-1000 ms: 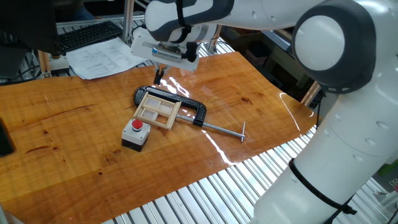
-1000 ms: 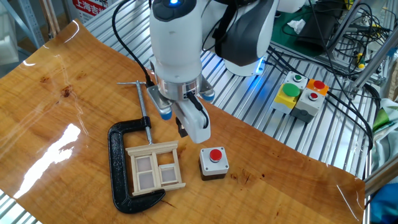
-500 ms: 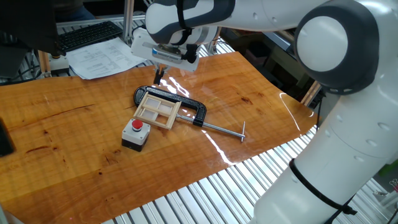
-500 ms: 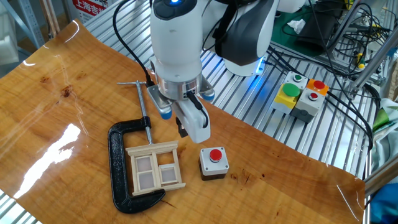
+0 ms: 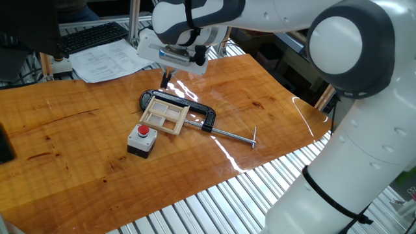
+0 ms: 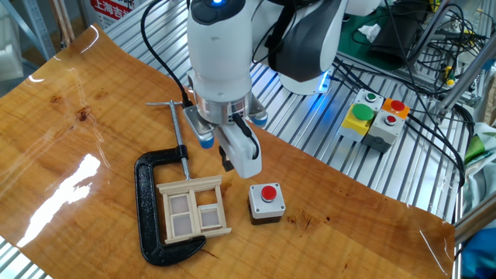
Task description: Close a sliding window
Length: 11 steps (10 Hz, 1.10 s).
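Wood sliding window [image 6: 193, 212] flat in C-clamp [image 6: 152, 209] | gripper [image 6: 228, 161] above, state unclear

Black C-clamp [image 6: 152, 203] flat on wooden table [image 5: 78, 136], screw rod [image 5: 229, 134] pointing outward. Grey box with red button [image 6: 266, 202] nearby. Papers [image 5: 107, 60], keyboard [image 5: 91, 37] beyond table edge.

**Tabletop and its load**

Glossy wooden table [image 5: 78, 130] (strong glare patches) carries a black C-clamp [image 6: 147, 209] lying flat, the pale sliding window [image 6: 194, 208] held within the clamp's jaws, and, just beside them, a grey box [image 6: 266, 204] with red button.
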Each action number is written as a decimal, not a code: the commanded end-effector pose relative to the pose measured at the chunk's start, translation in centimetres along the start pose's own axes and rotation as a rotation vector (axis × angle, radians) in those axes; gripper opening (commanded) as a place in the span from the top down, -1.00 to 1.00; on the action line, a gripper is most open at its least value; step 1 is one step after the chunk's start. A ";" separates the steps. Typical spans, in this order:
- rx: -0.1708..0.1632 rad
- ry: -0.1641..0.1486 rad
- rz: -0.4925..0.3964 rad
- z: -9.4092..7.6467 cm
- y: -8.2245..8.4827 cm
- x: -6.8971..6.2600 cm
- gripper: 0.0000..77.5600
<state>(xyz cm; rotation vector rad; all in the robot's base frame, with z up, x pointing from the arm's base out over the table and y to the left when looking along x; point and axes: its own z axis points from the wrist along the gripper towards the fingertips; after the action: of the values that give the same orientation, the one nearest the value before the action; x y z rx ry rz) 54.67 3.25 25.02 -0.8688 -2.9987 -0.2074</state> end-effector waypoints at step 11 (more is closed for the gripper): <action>-0.012 -0.079 -0.003 9.0 1.7 -1.5 1.00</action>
<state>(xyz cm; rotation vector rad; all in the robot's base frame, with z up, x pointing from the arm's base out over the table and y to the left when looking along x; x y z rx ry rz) 56.65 5.28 17.22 -0.8891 -3.0584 -0.1916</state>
